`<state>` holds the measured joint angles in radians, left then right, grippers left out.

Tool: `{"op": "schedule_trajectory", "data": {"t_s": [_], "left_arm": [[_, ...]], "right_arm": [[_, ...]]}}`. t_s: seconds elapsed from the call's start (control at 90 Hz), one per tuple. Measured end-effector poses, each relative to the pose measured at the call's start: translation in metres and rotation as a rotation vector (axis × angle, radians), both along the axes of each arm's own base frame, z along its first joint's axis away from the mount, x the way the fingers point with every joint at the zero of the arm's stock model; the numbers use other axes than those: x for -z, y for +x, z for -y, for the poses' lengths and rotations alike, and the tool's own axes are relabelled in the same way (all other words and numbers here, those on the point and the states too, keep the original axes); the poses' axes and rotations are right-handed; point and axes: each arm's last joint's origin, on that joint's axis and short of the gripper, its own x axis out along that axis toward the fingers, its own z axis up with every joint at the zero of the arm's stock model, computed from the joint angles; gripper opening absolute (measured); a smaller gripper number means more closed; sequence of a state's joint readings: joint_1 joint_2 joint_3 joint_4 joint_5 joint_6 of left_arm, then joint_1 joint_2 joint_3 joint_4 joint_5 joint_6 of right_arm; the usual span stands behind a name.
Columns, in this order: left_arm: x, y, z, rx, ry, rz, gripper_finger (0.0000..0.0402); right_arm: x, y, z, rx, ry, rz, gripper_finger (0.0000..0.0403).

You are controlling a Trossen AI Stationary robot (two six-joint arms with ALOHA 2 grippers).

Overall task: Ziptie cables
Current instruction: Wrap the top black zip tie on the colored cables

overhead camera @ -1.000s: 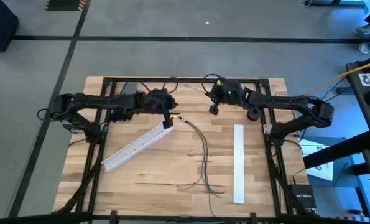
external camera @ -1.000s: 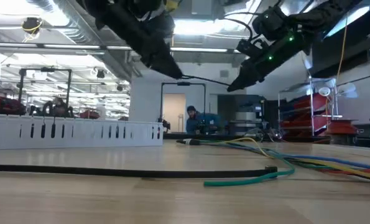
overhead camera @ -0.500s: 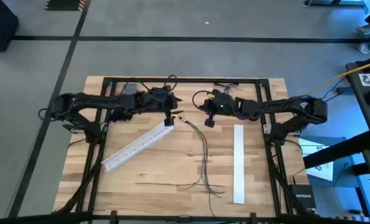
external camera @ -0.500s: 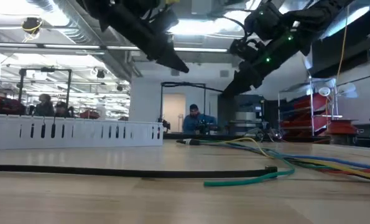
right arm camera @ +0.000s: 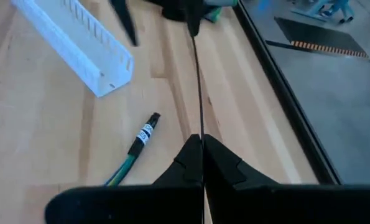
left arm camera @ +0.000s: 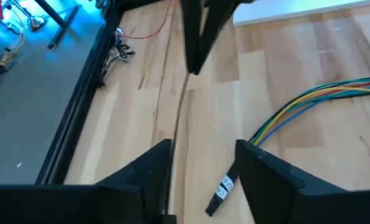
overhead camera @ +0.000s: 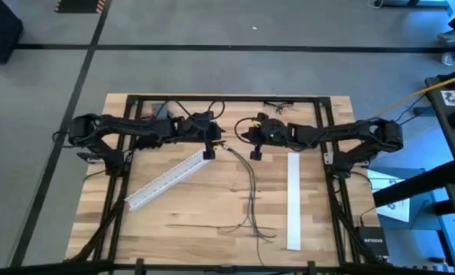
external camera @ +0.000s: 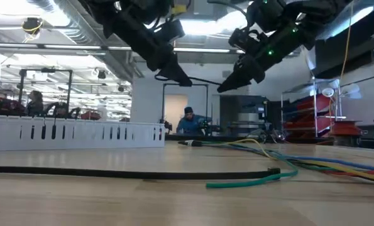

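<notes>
The cables [overhead camera: 251, 191] lie loosely bunched on the table's middle. They show coloured in the low view [external camera: 281, 164], and their labelled end [left arm camera: 222, 189] lies under my grippers. My left gripper [overhead camera: 209, 152] hovers above that end with its fingers apart. My right gripper [overhead camera: 255, 153] is close to its right, shut on a thin black strand [external camera: 204, 81]. The strand spans level between the two grippers, clear of the table. My left gripper has the strand's one end against the inner side of one finger [left arm camera: 170, 198]. The other finger stands clear of it. How the end stays there I cannot tell. My right gripper pinches the strand partway along, between its two fingers. It comes slanting down from the table's right, the fingers at an angle to the strand. The strand runs straight on to my left gripper [right arm camera: 191, 22], clear of the table.
A white slotted strip [overhead camera: 166, 177] lies slantwise at the left, its upper end just under my left gripper. A flat white strip [overhead camera: 293, 200] lies right of the cables. A long black strand [external camera: 143, 173] lies along the near part of the table.
My right gripper has moved toward the table's left edge and a little toward its near edge, closing in on my left gripper. My left gripper has stayed above the cables' labelled end.
</notes>
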<state>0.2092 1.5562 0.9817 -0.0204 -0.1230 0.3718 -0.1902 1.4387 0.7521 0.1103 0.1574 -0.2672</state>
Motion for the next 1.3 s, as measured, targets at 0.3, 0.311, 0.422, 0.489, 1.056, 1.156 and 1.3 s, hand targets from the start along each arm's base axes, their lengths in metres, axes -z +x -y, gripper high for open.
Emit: {"op": "schedule_trajectory", "data": {"t_s": [0.3,0.311,0.422,0.489,1.056,1.156,1.3], "left_arm": [[0.001,0.000,0.000,0.023,0.034,-0.016,0.0008],[0.001,0.000,0.000,0.024,0.035,-0.017,0.0007],[0.001,0.000,0.000,0.025,0.037,-0.015,0.0003],[0.001,0.000,0.000,0.025,0.037,-0.015,0.0002],[0.029,-0.014,-0.009,0.029,-0.232,0.277,0.0001],[0.028,-0.015,-0.008,0.043,-0.243,0.333,0.0001],[0.025,-0.014,-0.007,0.056,-0.272,0.375,0.0001]], "right_arm": [[0.000,0.000,0.000,-0.001,0.000,0.000,0.0001],[0.000,0.000,0.000,-0.001,0.000,0.000,0.0001],[0.000,0.000,0.000,0.000,0.001,0.000,0.0001],[0.000,0.000,0.000,-0.001,-0.002,-0.002,0.0002],[-0.056,-0.075,0.000,0.054,0.152,0.102,0.0186],[-0.035,-0.086,0.000,0.071,0.194,0.177,0.0192],[-0.001,-0.090,-0.003,0.056,0.252,0.275,0.0193]]}}
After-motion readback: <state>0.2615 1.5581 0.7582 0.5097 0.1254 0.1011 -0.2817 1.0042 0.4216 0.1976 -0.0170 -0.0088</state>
